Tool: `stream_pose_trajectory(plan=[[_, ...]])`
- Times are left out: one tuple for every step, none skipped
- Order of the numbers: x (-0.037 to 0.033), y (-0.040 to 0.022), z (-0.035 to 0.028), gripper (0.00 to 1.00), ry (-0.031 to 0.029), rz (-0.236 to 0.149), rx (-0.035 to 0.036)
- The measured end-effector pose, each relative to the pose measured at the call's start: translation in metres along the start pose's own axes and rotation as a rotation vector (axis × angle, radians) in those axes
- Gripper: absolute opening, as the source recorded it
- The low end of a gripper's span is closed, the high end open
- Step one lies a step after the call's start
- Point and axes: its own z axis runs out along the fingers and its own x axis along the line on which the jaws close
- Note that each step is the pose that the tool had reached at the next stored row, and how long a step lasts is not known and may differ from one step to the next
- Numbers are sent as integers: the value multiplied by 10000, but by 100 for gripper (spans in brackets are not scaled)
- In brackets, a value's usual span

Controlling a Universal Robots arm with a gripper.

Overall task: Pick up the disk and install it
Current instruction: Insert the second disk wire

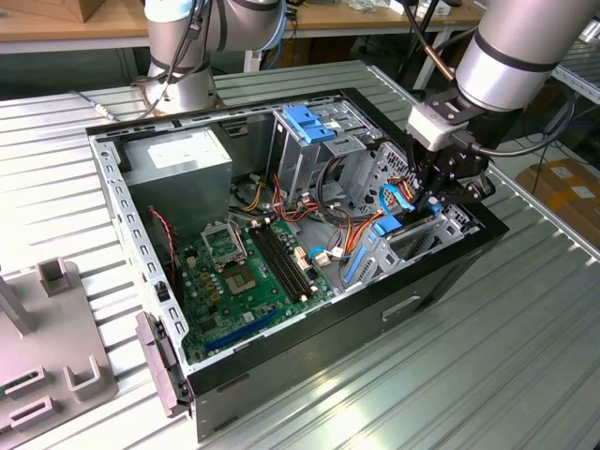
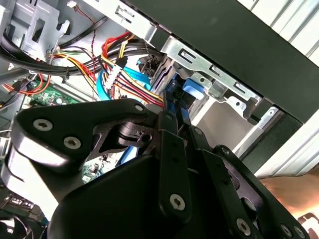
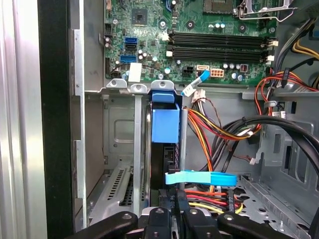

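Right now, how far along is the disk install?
Pickup looks done: the disk stands on edge in the drive bay of the case. In hand: the gripper is at its near edge. Whether it is fully seated can't be told.

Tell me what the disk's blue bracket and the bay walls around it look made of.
The blue bracket on the disk looks like moulded plastic: uniform matte colour, soft edges. The bay walls look like bare sheet metal, probably steel: dull grey sheen, stamped slots and folded tabs.
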Motion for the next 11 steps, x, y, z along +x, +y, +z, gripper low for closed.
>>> stream_pose_trajectory(plan=[[0, 0, 0, 16, -1, 0, 0], [0, 0, 1, 16, -1, 0, 0], [0, 0, 1, 16, -1, 0, 0], [0, 0, 1, 16, 0, 0, 0], [0, 0, 1, 16, 0, 0, 0], [0, 0, 5, 18, -9, 1, 1], [0, 0, 2, 24, -3, 0, 0], [0, 0, 1, 30, 0, 0, 0], [-1, -2, -18, 30, 4, 0, 0], [-1, -5, -39, 30, -1, 0, 0], [-2, -8, -65, 30, 1, 0, 0]])
